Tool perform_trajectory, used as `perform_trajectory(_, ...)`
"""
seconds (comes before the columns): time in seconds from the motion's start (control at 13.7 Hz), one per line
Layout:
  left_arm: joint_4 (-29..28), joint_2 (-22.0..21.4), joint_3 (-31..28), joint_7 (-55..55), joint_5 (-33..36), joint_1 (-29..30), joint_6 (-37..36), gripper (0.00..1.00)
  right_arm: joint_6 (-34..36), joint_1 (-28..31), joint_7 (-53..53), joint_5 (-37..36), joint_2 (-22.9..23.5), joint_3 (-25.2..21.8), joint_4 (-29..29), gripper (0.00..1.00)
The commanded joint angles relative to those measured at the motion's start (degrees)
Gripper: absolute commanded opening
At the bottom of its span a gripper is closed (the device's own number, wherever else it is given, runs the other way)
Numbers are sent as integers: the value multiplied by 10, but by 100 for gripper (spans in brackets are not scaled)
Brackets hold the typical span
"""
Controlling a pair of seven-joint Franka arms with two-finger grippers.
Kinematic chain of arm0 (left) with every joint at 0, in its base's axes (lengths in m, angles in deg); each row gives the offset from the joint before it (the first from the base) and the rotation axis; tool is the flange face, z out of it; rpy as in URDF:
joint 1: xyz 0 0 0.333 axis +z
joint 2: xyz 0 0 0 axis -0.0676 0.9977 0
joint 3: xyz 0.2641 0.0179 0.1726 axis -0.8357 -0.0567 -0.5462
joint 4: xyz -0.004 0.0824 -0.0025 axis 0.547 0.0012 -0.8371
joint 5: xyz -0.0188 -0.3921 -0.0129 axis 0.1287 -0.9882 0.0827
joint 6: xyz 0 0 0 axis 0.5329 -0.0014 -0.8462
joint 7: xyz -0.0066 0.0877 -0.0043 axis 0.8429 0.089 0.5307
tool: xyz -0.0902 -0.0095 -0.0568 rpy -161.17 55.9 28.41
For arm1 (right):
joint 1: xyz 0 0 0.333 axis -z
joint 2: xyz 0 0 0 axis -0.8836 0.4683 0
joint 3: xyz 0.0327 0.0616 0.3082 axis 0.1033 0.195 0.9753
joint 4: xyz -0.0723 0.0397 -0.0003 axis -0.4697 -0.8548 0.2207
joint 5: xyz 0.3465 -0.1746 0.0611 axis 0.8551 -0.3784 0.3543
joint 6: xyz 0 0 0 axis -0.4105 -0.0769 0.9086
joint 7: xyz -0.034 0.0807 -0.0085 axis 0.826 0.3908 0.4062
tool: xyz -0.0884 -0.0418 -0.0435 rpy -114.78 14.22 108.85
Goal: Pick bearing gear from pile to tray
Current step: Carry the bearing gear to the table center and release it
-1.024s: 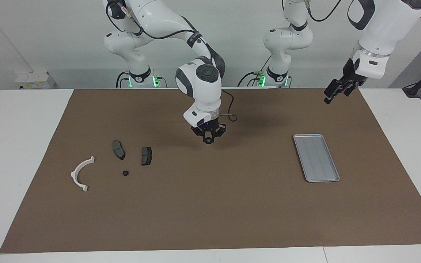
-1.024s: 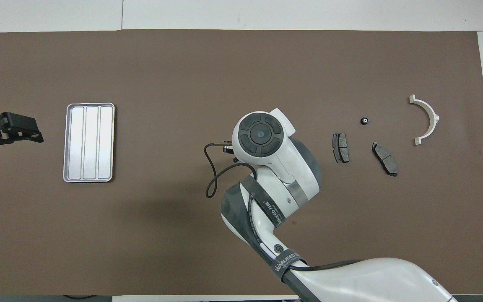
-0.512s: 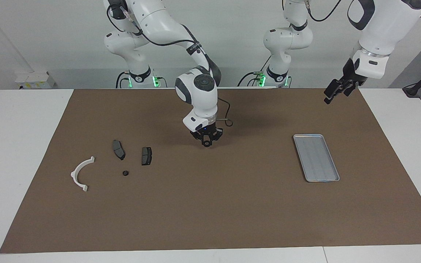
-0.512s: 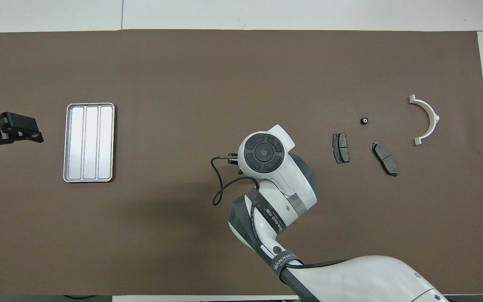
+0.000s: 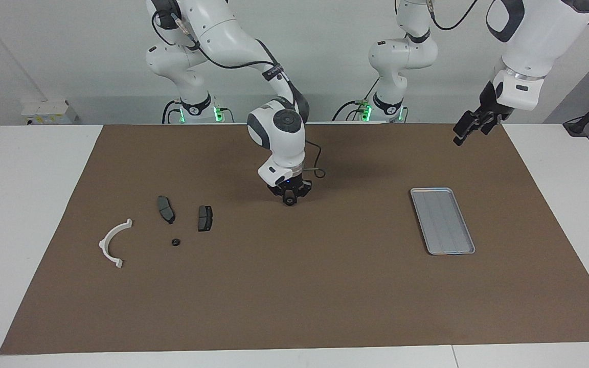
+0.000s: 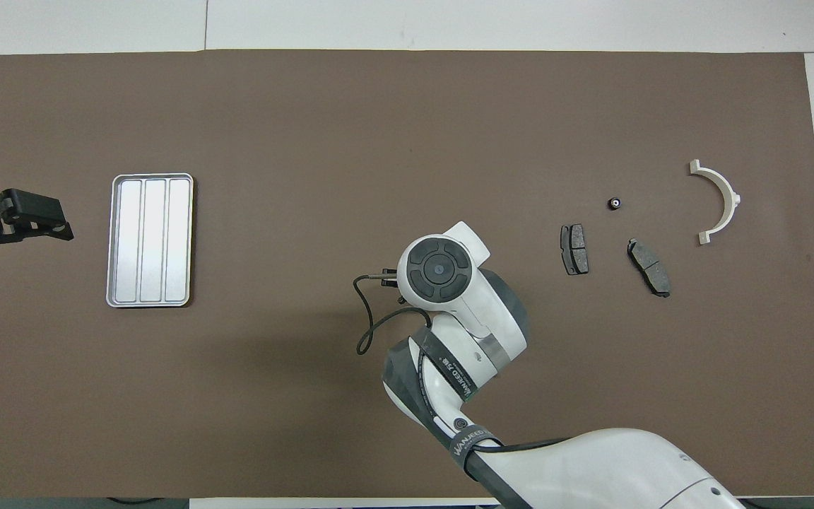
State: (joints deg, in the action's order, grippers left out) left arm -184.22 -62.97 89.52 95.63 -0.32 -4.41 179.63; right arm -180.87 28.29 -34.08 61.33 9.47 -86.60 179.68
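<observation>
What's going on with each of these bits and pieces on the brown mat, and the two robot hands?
Tray: flat on the mat, nothing in it.
Two brake pads: lying flat, side by side, apart.
Small black round piece: loose on the mat.
White half-ring: lying flat.
Right gripper: hovering over bare mat mid-table.
Left gripper: raised, waiting at its end.

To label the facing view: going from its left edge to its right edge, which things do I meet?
White half-ring → brake pad → small black round piece → second brake pad → right gripper → tray → left gripper.
</observation>
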Motion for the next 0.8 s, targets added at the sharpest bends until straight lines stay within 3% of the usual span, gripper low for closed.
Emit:
perform_trajectory(0.0, -12, -13, -2, -3, -3, -2, -5, 100, -17, 1, -3, 5, -4, 3, 14, 34)
perform_trajectory(0.07, -12, -14, -2, -3, -4, -2, -5, 100, -16, 1, -3, 5, -4, 3, 14, 54)
perform_trajectory(0.22, -12, -13, -2, -3, -3, -2, -5, 100, -7, 1, -3, 5, -5, 3, 7, 81)
perform_trajectory(0.44, -12, -13, -2, -3, -3, -2, -6, 100, 47, 13, -2, 6, -17, 2, -28, 85)
perform_trajectory(0.73, -12, -13, -2, -3, -3, -3, -1, 100, 124, 103, 80, 5, -53, 1, -99, 85)
